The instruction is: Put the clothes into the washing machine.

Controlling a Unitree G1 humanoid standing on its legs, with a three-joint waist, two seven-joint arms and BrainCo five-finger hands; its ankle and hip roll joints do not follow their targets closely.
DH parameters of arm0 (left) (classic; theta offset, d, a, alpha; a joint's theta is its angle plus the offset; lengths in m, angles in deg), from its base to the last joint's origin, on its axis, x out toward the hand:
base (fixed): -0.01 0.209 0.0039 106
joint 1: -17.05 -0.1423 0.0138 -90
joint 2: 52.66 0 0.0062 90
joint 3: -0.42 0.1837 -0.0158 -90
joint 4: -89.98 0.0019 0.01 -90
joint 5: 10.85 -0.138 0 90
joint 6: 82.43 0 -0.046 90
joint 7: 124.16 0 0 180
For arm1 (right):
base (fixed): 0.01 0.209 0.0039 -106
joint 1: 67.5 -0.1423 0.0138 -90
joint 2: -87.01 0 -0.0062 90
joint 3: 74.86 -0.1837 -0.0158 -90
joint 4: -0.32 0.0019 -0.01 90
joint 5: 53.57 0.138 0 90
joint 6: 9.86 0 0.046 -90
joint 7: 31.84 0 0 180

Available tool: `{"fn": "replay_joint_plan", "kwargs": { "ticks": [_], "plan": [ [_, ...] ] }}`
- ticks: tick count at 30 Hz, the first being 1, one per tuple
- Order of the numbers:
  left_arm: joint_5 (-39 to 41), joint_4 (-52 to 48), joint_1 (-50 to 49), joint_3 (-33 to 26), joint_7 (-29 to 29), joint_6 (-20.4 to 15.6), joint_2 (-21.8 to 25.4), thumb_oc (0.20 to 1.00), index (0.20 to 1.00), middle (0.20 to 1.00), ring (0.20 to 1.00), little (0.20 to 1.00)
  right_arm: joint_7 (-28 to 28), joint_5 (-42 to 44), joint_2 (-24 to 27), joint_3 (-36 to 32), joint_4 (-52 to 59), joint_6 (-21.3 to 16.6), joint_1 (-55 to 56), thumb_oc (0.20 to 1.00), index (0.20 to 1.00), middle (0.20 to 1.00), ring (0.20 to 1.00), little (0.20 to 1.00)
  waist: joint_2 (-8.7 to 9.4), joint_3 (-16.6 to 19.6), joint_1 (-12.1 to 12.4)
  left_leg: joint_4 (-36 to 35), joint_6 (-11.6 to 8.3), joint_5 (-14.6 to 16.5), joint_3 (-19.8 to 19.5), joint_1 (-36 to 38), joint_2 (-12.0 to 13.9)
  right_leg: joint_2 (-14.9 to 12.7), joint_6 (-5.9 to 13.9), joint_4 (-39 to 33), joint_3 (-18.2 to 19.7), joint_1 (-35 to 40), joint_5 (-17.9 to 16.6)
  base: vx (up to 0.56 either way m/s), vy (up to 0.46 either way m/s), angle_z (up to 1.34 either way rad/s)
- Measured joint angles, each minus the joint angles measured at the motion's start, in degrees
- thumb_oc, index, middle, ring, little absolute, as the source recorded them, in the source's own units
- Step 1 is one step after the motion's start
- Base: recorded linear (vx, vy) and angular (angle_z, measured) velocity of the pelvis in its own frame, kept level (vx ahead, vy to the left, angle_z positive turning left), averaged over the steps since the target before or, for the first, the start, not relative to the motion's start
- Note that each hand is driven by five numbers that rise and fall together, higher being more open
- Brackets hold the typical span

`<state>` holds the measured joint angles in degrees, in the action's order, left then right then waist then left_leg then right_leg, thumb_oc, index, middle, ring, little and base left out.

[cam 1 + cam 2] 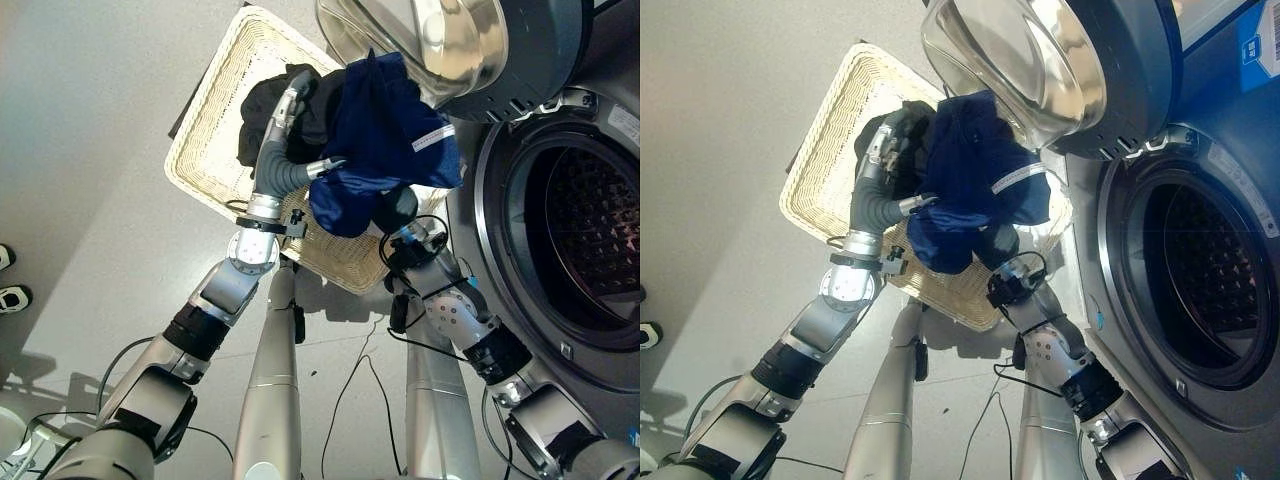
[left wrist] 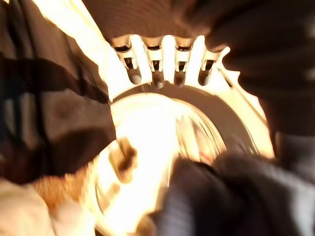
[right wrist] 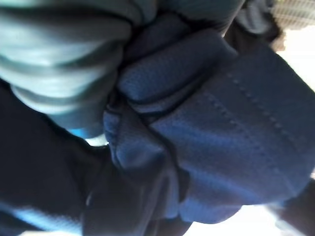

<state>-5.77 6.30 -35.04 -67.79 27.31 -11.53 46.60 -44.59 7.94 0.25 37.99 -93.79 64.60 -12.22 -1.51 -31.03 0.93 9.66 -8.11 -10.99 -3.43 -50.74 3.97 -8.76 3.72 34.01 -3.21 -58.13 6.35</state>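
A navy blue garment [image 1: 385,130] hangs bunched above the wicker basket [image 1: 205,120], just left of the washing machine's open drum [image 1: 590,230]. My right hand [image 1: 398,208] is under it, buried in the folds, and the blue cloth [image 3: 221,137] is crumpled tight against its ribbed cover. My left hand [image 1: 288,112] reaches up beside the garment over black clothes [image 1: 262,112] that lie in the basket. Its fingers [image 2: 155,73] are relaxed and hold nothing, and its thumb rests against the blue cloth.
The machine's round glass door [image 1: 440,40] stands swung open over the basket's far right corner, close above the lifted garment. Grey floor lies left of the basket. A person's shoes [image 1: 10,295] show at the far left edge.
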Motion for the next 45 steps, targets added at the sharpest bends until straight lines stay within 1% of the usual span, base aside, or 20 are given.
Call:
{"fn": "replay_joint_plan", "kwargs": {
  "ticks": [1,5,9,14,16,18,20,21,24,26,27,29,30,31,32,33,35,38,42,45],
  "plan": [
    [-2.6,0.8,-1.1,-1.3,-3.2,0.2,-0.2,1.000,1.000,1.000,1.000,1.000,0.0,0.0,-0.2,-1.3,0.0,-0.9,0.0,0.200,0.200,0.200,0.200,0.200,0.00,0.0,0.0,0.0,0.00,0.0,0.0,0.0,0.0,0.0,0.18,0.0,0.0,0.0,0.1,0.00,0.000,0.00],
    [-6.7,2.4,-2.9,-3.4,-10.4,0.3,-0.2,1.000,1.000,1.000,1.000,1.000,0.8,0.0,-0.4,-3.6,0.0,-3.0,-0.3,0.200,0.200,0.200,0.200,0.200,0.00,0.0,0.1,0.0,0.00,0.0,0.0,0.0,0.0,0.0,0.19,0.0,0.0,0.0,0.1,0.00,0.000,0.00],
    [-10.1,2.4,-2.8,-3.8,-16.1,-0.2,-0.3,1.000,1.000,1.000,1.000,1.000,1.4,0.0,-0.5,-4.3,0.0,-3.4,-0.5,0.200,0.200,0.200,0.200,0.200,0.00,0.0,0.0,0.0,0.00,0.0,0.0,0.0,0.0,0.0,0.20,0.0,0.0,0.0,0.1,0.00,0.000,0.00],
    [-17.5,2.6,-2.4,-5.6,-24.1,-0.5,-0.2,1.000,1.000,1.000,1.000,1.000,3.4,0.0,-0.1,-5.6,-0.1,-3.4,0.3,0.200,0.200,0.200,0.200,0.200,0.00,0.0,0.0,0.0,-0.01,0.0,0.0,0.0,0.0,0.0,0.15,0.0,0.0,0.0,0.1,0.00,0.000,0.00],
    [-20.1,5.0,-1.5,-5.5,-26.0,-0.5,-0.1,1.000,1.000,1.000,1.000,1.000,3.7,-0.1,0.0,-6.6,-1.6,-3.5,0.2,0.200,0.200,0.200,0.200,0.200,0.00,0.0,0.0,0.0,-0.01,0.0,0.0,0.0,0.0,0.0,0.00,0.0,0.0,0.0,0.0,0.00,0.000,0.00],
    [-20.6,6.7,-1.0,-5.5,-26.7,-0.5,0.0,1.000,1.000,1.000,1.000,1.000,4.3,0.0,0.4,-7.2,-3.0,-3.6,1.1,0.200,0.200,0.200,0.200,0.200,0.01,0.0,-0.2,0.0,-0.01,0.0,0.0,0.0,0.0,0.0,-0.01,-0.1,0.0,0.1,0.0,0.00,0.047,0.00],
    [-22.5,8.9,-0.4,-5.5,-27.6,-0.4,0.2,1.000,1.000,1.000,1.000,1.000,5.1,1.6,1.4,-7.9,-5.3,-3.5,1.6,0.200,0.200,0.200,0.200,0.200,0.01,0.0,-0.3,0.0,-0.01,0.0,0.0,0.0,0.0,0.0,-0.02,-0.2,0.0,0.1,-0.1,0.00,0.060,-0.01],
    [-24.8,10.9,0.3,-5.1,-28.9,-0.4,0.7,1.000,1.000,1.000,1.000,1.000,4.9,3.2,2.1,-8.5,-8.4,-3.3,1.8,0.200,0.200,0.200,0.200,0.200,0.05,0.0,-0.8,0.0,0.00,0.0,0.1,0.0,0.1,0.0,-0.01,-0.3,0.0,0.2,-0.2,0.00,0.031,0.00],
    [-31.5,14.8,2.3,-3.7,-30.9,-0.3,3.8,1.000,1.000,1.000,1.000,1.000,4.9,8.5,3.8,-8.9,-16.7,-2.7,1.9,0.200,0.200,0.200,0.200,0.200,0.09,0.0,-1.5,0.0,0.01,0.0,0.2,0.0,0.1,0.0,0.06,-0.8,0.0,0.2,-0.4,0.00,0.050,-0.02],
    [-33.7,20.0,6.4,-0.1,-32.6,0.1,6.7,1.000,1.000,1.000,1.000,1.000,4.1,12.7,5.7,-9.2,-24.7,-2.2,2.3,0.200,0.200,0.200,0.200,0.200,0.11,0.0,-1.9,-0.1,0.03,0.0,0.5,0.0,0.2,0.2,0.25,-1.4,0.2,0.2,-0.8,0.00,0.078,-0.08],
    [-33.7,20.9,7.4,0.4,-32.6,0.3,7.0,1.000,1.000,1.000,1.000,1.000,3.9,13.8,6.0,-9.2,-26.0,-2.1,2.4,0.200,0.200,0.200,0.200,0.200,0.12,0.0,-2.2,-0.1,0.03,0.0,0.6,0.0,0.2,0.2,0.28,-1.6,0.3,0.2,-0.9,0.00,0.060,-0.09],
    [-33.6,25.9,11.2,3.6,-33.1,1.3,8.7,1.000,1.000,1.000,1.000,1.000,2.6,17.6,6.8,-9.2,-31.6,-1.9,2.1,0.200,0.200,0.200,0.200,0.200,0.19,0.0,-3.2,-0.3,0.09,0.0,1.0,-0.1,0.4,0.4,0.27,-2.3,0.4,0.2,-1.5,0.00,0.027,-0.08],
    [-33.6,25.9,11.2,3.6,-33.1,1.3,8.7,1.000,1.000,1.000,1.000,1.000,2.6,17.6,6.8,-9.2,-31.6,-1.9,2.1,0.200,0.200,0.200,0.200,0.200,0.19,0.0,-3.2,-0.3,0.09,0.0,1.0,-0.1,0.4,0.4,0.27,-2.3,0.4,0.2,-1.5,0.00,0.028,-0.10],
    [-33.6,27.3,12.5,4.3,-33.1,1.6,9.1,1.000,1.000,1.000,1.000,1.000,1.8,19.6,7.3,-9.3,-32.9,-1.9,2.4,0.200,0.200,0.200,0.200,0.200,0.22,0.0,-4.4,-0.4,0.13,0.0,1.4,-0.1,0.5,0.5,0.22,-2.7,0.6,0.1,-1.9,0.00,0.026,-0.12],
    [-33.5,28.6,13.3,4.8,-33.3,1.8,9.1,1.000,1.000,1.000,1.000,1.000,1.1,20.6,7.8,-9.3,-34.4,-1.9,2.2,0.200,0.200,0.200,0.200,0.200,0.23,0.0,-5.0,-0.5,0.13,0.0,1.7,-0.1,0.7,0.6,0.17,-3.0,0.6,-0.1,-2.1,0.00,0.039,-0.15],
    [-33.4,30.6,14.5,6.1,-33.3,1.9,9.0,1.000,1.000,1.000,1.000,1.000,0.5,21.0,8.1,-9.3,-35.8,-1.8,1.8,0.200,0.200,0.200,0.200,0.200,0.23,0.0,-5.0,-0.5,0.13,0.0,1.8,-0.1,0.8,0.6,0.11,-3.1,0.6,-0.1,-2.2,0.01,0.036,-0.13],
    [-32.9,36.4,17.4,8.6,-33.1,2.0,8.7,1.000,1.000,1.000,1.000,1.000,0.5,23.9,8.5,-10.0,-42.9,-1.6,-1.0,0.200,0.200,0.200,0.200,0.200,0.23,0.0,-5.4,-0.5,0.07,0.0,2.0,-0.2,1.1,1.0,0.04,-3.5,0.8,-0.5,-2.5,0.01,0.030,-0.13],
    [-32.8,38.5,17.6,8.6,-33.1,1.9,8.3,1.000,1.000,1.000,1.000,1.000,0.5,26.4,8.5,-11.5,-48.6,-1.6,-3.7,0.200,0.200,0.200,0.200,0.200,0.23,0.0,-5.9,-0.5,0.00,0.1,2.2,-0.5,1.4,1.4,0.10,-3.7,1.0,-0.8,-2.6,0.01,0.015,-0.08],
    [-32.3,40.5,18.3,8.7,-32.7,1.8,8.5,1.000,1.000,1.000,1.000,1.000,0.7,29.8,9.9,-13.4,-52.0,-1.5,-5.9,0.200,0.200,0.200,0.200,0.200,0.23,0.0,-5.6,-0.5,-0.11,0.1,2.4,-0.8,1.8,1.7,-0.38,-3.8,1.0,-1.2,-3.0,0.01,-0.006,-0.04],
    [-31.4,42.4,20.3,11.1,-31.7,1.4,8.6,1.000,1.000,1.000,1.000,1.000,3.1,33.6,13.0,-17.0,-56.8,-1.5,-10.9,0.200,0.200,0.200,0.200,0.200,0.23,0.0,-4.6,-0.5,-0.12,0.1,2.5,-0.9,1.9,1.8,-0.51,-3.7,1.0,-1.3,-3.3,0.01,-0.031,-0.01]
  ]
}}
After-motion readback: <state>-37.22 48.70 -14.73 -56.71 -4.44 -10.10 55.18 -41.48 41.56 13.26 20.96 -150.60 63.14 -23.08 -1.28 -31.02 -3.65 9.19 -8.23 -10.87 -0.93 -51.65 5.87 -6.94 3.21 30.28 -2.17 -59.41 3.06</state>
